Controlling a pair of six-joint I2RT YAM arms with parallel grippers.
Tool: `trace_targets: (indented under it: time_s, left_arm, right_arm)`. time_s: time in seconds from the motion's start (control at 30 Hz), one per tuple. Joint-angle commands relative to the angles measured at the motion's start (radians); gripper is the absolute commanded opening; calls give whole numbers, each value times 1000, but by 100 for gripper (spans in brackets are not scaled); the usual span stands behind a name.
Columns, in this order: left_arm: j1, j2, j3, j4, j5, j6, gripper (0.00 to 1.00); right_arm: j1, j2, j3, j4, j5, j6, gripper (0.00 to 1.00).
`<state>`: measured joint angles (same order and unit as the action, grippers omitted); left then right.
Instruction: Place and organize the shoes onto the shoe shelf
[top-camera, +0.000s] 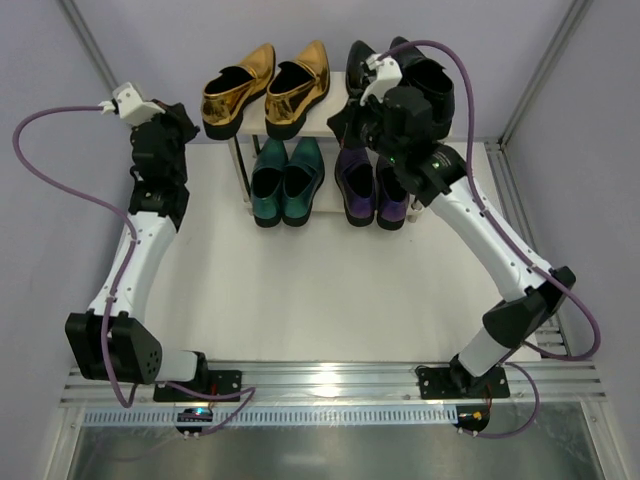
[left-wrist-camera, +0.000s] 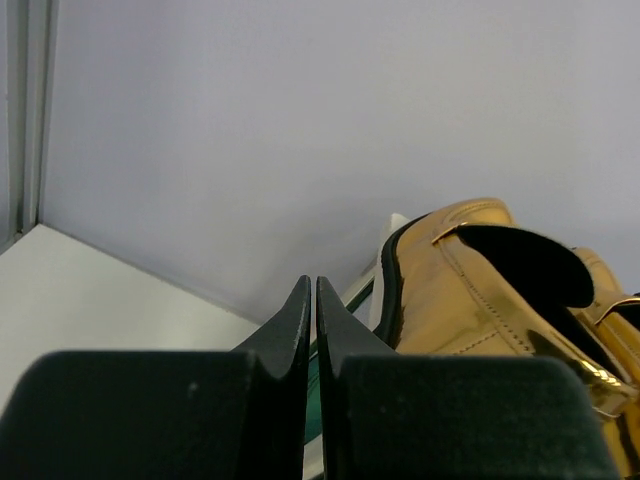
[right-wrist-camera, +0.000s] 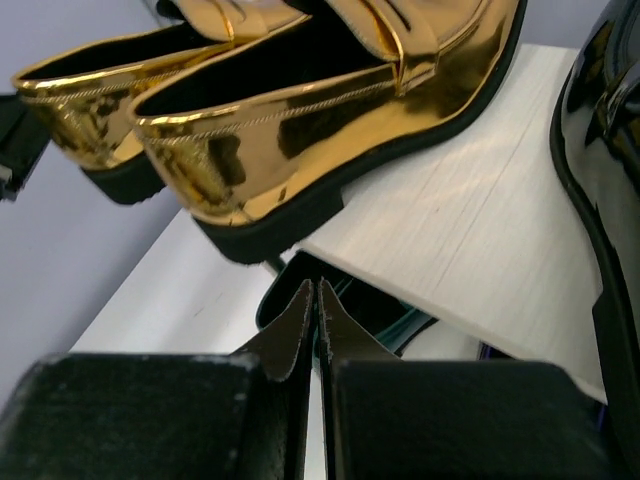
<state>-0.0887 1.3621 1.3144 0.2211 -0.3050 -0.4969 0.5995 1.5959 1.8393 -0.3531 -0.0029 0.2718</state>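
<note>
The shoe shelf (top-camera: 310, 127) stands at the back middle. The gold pair (top-camera: 265, 85) sits on its top board at the left, and the black pair (top-camera: 432, 82) at the right, partly hidden by my right arm. The teal pair (top-camera: 287, 182) and the purple pair (top-camera: 358, 188) sit below. My left gripper (top-camera: 190, 122) is shut and empty, just left of the gold heel (left-wrist-camera: 470, 290). My right gripper (top-camera: 340, 122) is shut and empty, at the top board's front (right-wrist-camera: 480, 240), between the gold shoes (right-wrist-camera: 330, 110) and a black shoe (right-wrist-camera: 605, 150).
Pale walls close in the back and both sides. A metal frame post (top-camera: 530, 90) rises at the right. The white tabletop (top-camera: 300, 290) stretches in front of the shelf to the arm bases. A thin shelf post (top-camera: 240, 165) stands left of the teal pair.
</note>
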Motion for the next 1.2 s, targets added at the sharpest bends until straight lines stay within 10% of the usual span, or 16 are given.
trace_targets:
  time_s: [0.0, 0.33, 1.17]
  left_arm:
    - [12, 25, 32, 49, 53, -3, 0]
    - [33, 87, 39, 81, 119, -51, 1]
    - [-28, 153, 55, 176, 371, -279, 0]
  right_arm:
    - [8, 76, 139, -50, 152, 20, 4]
    - [8, 321, 458, -185, 187, 17, 4]
    - [8, 446, 522, -170, 208, 33, 4]
